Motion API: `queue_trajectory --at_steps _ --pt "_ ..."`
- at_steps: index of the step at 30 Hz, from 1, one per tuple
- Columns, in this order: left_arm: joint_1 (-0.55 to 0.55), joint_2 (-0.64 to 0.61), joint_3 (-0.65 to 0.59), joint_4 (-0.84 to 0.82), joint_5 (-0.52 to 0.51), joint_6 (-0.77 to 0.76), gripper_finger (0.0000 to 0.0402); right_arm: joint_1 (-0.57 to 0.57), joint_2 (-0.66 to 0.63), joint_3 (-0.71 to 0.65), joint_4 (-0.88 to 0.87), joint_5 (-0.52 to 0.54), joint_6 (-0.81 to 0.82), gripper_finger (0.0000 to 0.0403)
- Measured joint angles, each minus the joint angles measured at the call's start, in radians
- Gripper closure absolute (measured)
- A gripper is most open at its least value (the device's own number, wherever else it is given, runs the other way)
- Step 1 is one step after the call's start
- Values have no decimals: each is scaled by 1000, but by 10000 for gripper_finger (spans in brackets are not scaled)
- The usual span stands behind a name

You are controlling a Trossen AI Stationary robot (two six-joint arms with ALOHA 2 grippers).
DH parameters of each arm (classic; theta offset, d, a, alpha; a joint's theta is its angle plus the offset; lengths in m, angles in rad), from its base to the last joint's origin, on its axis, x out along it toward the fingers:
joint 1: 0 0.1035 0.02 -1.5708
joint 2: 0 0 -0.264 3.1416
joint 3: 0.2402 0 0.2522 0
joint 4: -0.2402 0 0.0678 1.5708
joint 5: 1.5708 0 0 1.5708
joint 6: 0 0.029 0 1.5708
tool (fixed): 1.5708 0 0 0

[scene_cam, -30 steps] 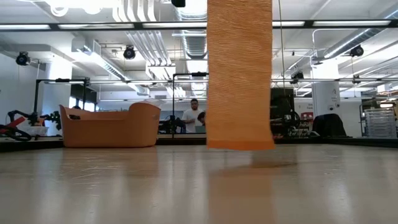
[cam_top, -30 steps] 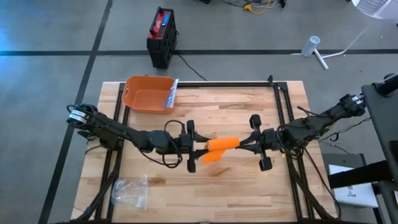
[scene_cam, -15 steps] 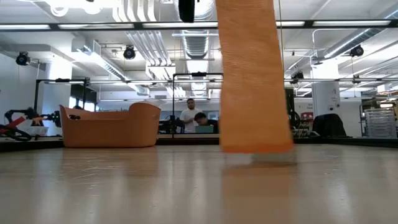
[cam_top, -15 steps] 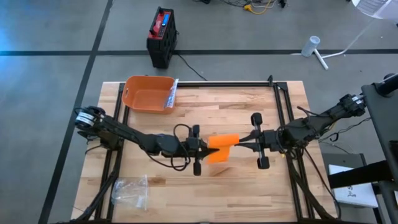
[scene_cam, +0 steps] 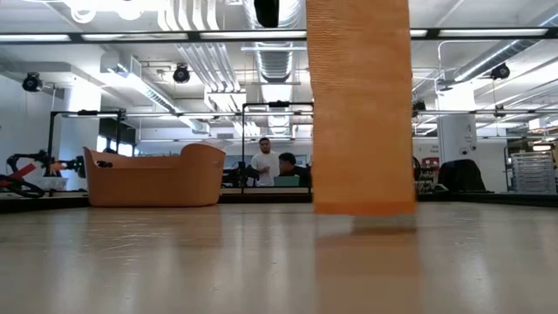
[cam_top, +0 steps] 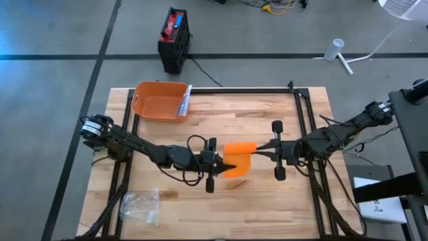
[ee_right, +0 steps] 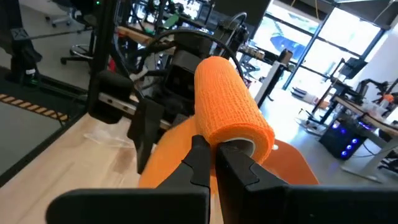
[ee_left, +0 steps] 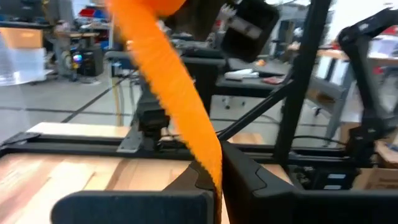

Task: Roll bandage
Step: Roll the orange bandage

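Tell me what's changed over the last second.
The left pincer closed on the loose tail of the orange bandage, which now hangs straighter. The right pincer stayed shut on the roll's core. The orange bin and plastic bag haven't moved.

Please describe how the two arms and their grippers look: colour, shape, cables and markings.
Both arms are dark, almost black, built from slim jointed segments. The left arm carries a looping black cable near its wrist and has a pale part at its base. The right arm looks alike. The left gripper and right gripper each have two dark tapered fingers on a short crossbar. No markings can be made out.
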Motion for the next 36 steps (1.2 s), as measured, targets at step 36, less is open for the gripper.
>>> queue_trajectory --at_steps 36 --pt "-8 4 0 243 142 -52 393 -22 2 0 0 158 -53 403"
